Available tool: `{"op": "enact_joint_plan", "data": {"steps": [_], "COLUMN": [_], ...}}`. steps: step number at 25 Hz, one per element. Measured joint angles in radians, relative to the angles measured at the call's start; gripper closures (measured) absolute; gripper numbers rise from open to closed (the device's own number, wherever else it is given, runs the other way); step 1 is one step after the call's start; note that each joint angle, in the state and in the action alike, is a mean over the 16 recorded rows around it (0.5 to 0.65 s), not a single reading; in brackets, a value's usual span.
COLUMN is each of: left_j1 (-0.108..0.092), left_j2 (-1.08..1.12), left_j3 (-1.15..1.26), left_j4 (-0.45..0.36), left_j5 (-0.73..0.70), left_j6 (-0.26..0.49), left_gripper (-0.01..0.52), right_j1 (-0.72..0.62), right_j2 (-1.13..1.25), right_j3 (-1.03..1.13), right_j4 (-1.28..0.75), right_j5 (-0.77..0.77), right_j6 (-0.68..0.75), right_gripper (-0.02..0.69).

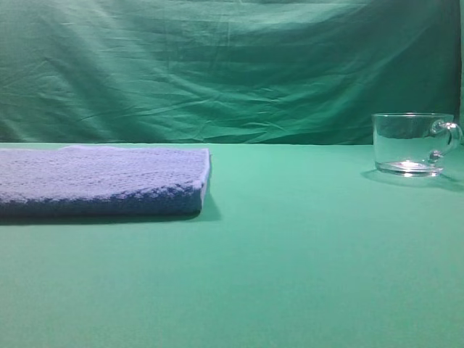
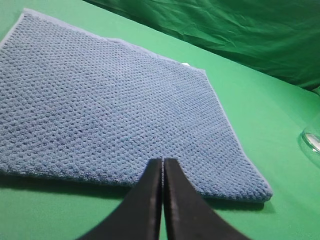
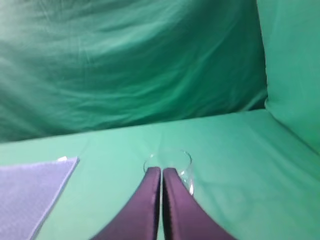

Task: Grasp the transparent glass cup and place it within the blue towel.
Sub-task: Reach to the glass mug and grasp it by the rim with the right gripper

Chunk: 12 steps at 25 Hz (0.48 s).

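Observation:
The transparent glass cup point(image 1: 412, 143) stands upright at the right of the green table, its looped handle pointing right. The blue towel point(image 1: 101, 180) lies folded flat at the left. Neither gripper shows in the exterior high view. In the left wrist view my left gripper point(image 2: 163, 161) is shut and empty, its tips over the near edge of the blue towel point(image 2: 105, 105), with a sliver of the cup point(image 2: 312, 140) at the right edge. In the right wrist view my right gripper point(image 3: 161, 170) is shut and empty, and the cup point(image 3: 172, 161) stands just beyond its tips.
A green cloth covers the table point(image 1: 290, 275) and hangs as a backdrop point(image 1: 217, 65) behind it. In the right wrist view a green cloth wall point(image 3: 295, 70) rises at the right, and the towel's corner point(image 3: 30, 190) lies at the lower left.

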Motion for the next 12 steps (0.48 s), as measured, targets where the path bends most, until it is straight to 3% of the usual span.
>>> {"op": "enact_joint_plan", "data": {"steps": [6, 12], "left_j1": [0.000, 0.000], "left_j2": [0.000, 0.000], "left_j3": [0.000, 0.000], "left_j4": [0.000, 0.000], "left_j5": [0.000, 0.000], "left_j6": [0.000, 0.000], "left_gripper": [0.514, 0.514], "right_j1": [0.000, 0.000], "right_j2": [0.271, 0.542], "right_j3": [-0.134, -0.269], "right_j4": [0.033, 0.036], "right_j5": [0.127, 0.235], "right_j6": [-0.126, -0.236], "right_gripper": [0.578, 0.358]}}
